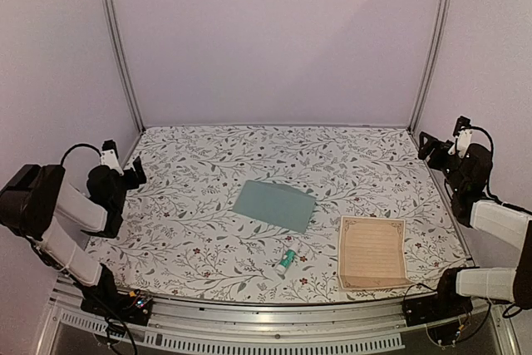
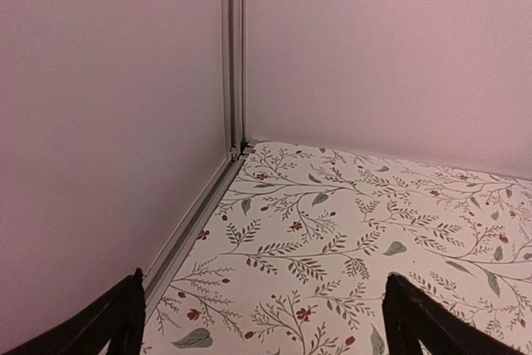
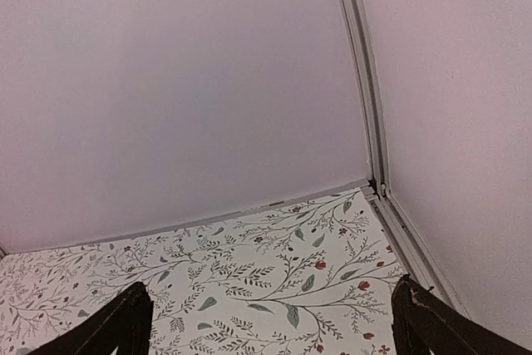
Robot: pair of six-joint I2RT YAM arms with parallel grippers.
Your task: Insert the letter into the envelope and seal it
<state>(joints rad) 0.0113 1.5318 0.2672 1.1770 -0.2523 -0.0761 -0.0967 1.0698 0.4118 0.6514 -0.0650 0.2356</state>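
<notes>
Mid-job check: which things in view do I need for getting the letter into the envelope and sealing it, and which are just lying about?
For the job:
- letter
- envelope
- glue stick, probably for sealing

Just there:
- floral table cover
- metal frame post

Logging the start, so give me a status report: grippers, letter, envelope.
Left gripper open, empty; right gripper open, empty. Letter flat, apart from envelope, not inserted. Glue stick near both, touching neither.

The table [image 1: 183,214] carries a floral-patterned cover. The envelope [image 1: 274,205] lies flat near centre. The glue stick [image 1: 286,261] lies at its 6 o'clock, the letter [image 1: 371,253] at its 4 o'clock, both apart from it.
</notes>
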